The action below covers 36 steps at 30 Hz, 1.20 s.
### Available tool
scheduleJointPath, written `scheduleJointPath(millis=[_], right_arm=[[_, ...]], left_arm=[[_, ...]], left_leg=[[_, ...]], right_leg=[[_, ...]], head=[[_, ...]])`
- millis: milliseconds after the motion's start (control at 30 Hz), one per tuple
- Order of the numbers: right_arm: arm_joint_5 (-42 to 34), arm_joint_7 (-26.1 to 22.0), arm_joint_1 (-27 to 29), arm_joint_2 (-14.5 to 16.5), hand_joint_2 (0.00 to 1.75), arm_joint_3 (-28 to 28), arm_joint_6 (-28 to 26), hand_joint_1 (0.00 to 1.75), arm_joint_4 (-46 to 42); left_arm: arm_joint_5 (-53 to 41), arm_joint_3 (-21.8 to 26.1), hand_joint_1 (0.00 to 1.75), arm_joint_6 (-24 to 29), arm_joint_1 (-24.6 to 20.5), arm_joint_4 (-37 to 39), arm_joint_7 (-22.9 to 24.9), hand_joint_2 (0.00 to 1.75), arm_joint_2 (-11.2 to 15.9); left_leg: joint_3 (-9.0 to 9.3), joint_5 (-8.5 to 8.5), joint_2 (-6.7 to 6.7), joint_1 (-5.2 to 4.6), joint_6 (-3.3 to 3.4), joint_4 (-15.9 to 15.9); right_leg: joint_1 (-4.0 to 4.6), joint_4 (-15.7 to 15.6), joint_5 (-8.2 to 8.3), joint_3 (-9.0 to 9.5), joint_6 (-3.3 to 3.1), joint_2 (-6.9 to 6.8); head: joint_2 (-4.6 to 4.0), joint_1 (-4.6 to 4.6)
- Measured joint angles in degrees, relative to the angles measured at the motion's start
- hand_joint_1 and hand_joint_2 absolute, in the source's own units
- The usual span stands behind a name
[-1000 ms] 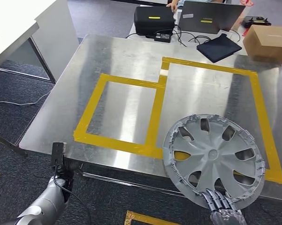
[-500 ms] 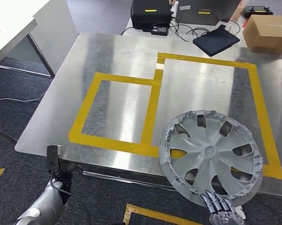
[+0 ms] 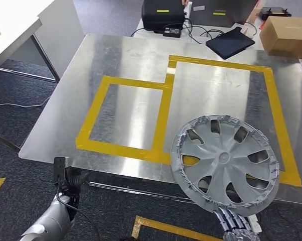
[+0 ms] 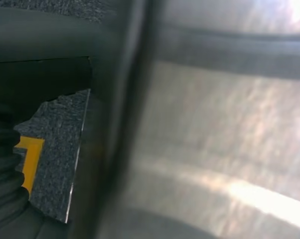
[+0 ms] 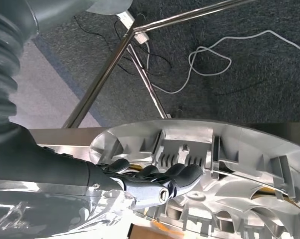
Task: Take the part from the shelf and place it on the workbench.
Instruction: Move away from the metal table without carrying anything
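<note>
The part is a grey hubcap [image 3: 223, 159] with several spoke openings. It lies slightly tilted over the near right of the metal workbench [image 3: 134, 55], inside the larger yellow tape frame [image 3: 272, 100], its near rim past the bench's front edge. My right hand [image 3: 235, 222] holds that near rim with its fingers over the top. In the right wrist view its dark fingers [image 5: 156, 178] press against the ribbed side of the hubcap [image 5: 231, 149]. My left hand [image 3: 68, 182] hangs below the bench's front left edge, and its fingers are too dark to read.
A smaller yellow tape frame [image 3: 104, 90] marks the bench's left half. Beyond the far edge sit a black case [image 3: 162, 14], a dark tablet [image 3: 230, 42] and a cardboard box [image 3: 286, 29]. A white table [image 3: 13, 30] stands at the left. Cables [image 5: 201, 55] lie on the carpet.
The whole picture has shifted slightly up and left, so the camera moved. The hubcap keeps its place against the tape frame, still in my right hand. My left arm hangs as before.
</note>
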Motion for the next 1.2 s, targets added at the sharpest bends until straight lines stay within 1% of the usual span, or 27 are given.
scheduleJointPath(millis=[133, 567, 833, 1200], right_arm=[[-0.37, 0.0, 0.18, -0.03, 1.75, 0.01, -0.04, 0.0, -0.17], [-2.2, 0.0, 0.32, -0.03, 1.75, 0.37, -1.26, 0.0, -0.34], [-2.98, 0.0, 2.08, -0.02, 1.75, -0.13, -2.67, 0.0, -0.67], [-4.64, 0.0, 2.51, 0.24, 1.75, -0.02, -4.74, 0.0, -0.64]], left_arm=[[-0.48, -0.22, 0.0, -0.03, 0.04, 0.0, 0.46, 0.0, -0.03], [-2.66, -1.99, 0.0, -0.37, -0.21, -0.02, 1.58, 0.0, -0.01], [-3.27, -2.77, 0.0, -0.46, -0.16, -0.04, 1.64, 0.0, 0.09], [-4.56, -3.4, 0.0, -0.34, -0.16, -0.31, 2.38, 0.0, 0.32]], left_leg=[[-0.16, 0.3, -0.01, 0.0, -0.03, -0.1], [-0.58, 1.09, -0.03, -0.02, 0.01, -0.15], [-0.63, 1.25, -0.05, -0.03, 0.04, -0.15], [-0.62, 1.31, -0.07, -0.05, 0.06, -0.15]], right_leg=[[0.0, -0.02, 0.28, -0.23, -0.16, -0.01], [-0.01, -0.02, 1.04, -0.66, -0.17, -0.04], [-0.03, -0.02, 1.17, -0.69, -0.13, -0.07], [-0.05, -0.02, 1.2, -0.65, -0.14, -0.1]], head=[[0.0, 0.0], [0.0, 0.01], [0.0, 0.0], [0.0, 0.01]])
